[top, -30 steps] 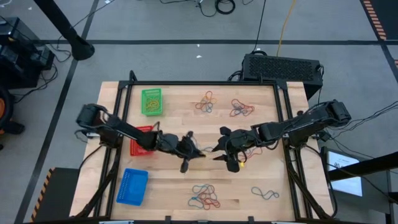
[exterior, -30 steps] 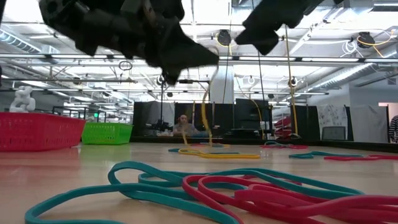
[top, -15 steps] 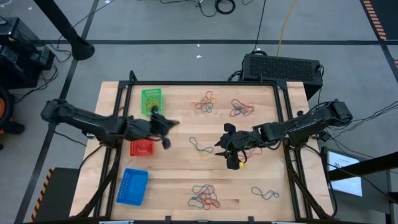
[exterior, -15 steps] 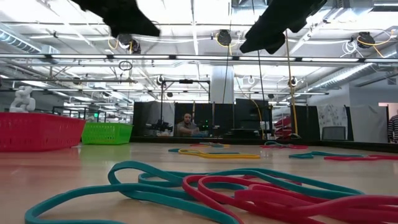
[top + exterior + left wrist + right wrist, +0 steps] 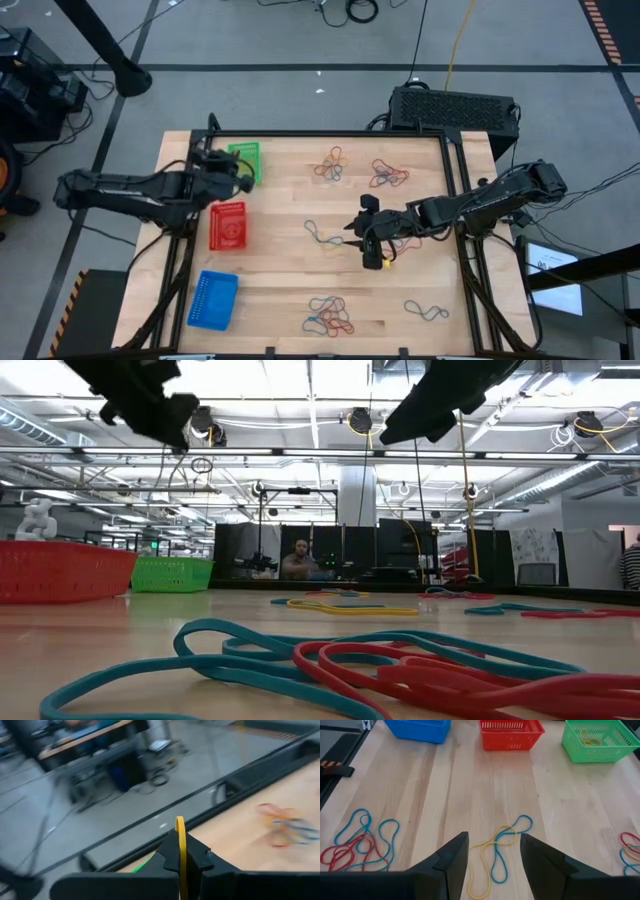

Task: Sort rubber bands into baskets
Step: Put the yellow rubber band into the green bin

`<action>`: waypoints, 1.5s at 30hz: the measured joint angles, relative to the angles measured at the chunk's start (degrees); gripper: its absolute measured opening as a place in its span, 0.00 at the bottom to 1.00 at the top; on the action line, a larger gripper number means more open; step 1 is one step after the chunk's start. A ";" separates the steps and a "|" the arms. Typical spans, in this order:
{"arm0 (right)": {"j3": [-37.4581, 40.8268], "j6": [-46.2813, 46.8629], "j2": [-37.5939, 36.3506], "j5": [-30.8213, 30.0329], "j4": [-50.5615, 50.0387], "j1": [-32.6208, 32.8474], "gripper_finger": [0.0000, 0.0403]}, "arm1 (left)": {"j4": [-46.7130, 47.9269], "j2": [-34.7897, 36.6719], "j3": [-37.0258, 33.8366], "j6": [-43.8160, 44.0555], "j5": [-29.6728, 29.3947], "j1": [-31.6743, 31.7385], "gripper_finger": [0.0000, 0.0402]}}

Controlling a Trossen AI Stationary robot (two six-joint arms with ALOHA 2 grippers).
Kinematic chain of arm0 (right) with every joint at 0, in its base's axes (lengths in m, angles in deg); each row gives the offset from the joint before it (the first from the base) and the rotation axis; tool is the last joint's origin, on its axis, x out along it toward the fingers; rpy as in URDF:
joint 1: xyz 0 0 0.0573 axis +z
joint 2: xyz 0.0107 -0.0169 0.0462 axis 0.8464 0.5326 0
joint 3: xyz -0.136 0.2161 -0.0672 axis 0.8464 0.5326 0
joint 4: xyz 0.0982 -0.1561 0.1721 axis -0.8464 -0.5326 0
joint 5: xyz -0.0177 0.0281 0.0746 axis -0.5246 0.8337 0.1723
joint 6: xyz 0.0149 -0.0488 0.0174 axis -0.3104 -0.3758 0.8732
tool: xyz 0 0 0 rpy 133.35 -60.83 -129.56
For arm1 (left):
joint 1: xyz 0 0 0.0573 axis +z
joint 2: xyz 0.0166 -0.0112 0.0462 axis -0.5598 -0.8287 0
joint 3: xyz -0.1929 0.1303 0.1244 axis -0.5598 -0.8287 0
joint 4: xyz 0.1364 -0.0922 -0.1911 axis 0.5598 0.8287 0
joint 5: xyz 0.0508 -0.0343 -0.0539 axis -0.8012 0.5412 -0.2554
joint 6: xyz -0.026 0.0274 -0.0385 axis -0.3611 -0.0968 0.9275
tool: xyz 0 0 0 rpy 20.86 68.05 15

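I am looking down on a pale wooden desk (image 5: 290,260) in a black frame, standing on grey flooring with a large black box (image 5: 452,108) just behind its far right corner. Three baskets are lining up along the desk's left side: the green basket (image 5: 249,156) farthest back, the red basket (image 5: 228,226) in the middle, the blue basket (image 5: 211,298) nearest. I am holding the left hand (image 5: 236,176) just beside the green basket's edge, its fingers pinched on a yellow rubber band (image 5: 179,851) that is standing upright between them. The right hand (image 5: 369,232) is waiting over the desk's middle with its fingers spread moderately, empty, right by a loose yellow band and teal band (image 5: 506,851) that are tangled together. Other rubber bands are lying in mixed clusters: two heaps near the far edge (image 5: 333,164) and one heap near the front edge (image 5: 330,314). My worry is that the band may cling to a finger on release, or drop on the desk if the hand is not squarely over the green basket. The tangled pair may also lift together. Across the desk, the room is showing bright ceiling lights, hanging cables and a seated person far back.
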 joint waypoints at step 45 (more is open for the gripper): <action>0.07 -3.44 0.00 0.02 -1.03 0.00 0.42 | 2.03 -15.56 3.53 -11.81 31.05 30.54 0.35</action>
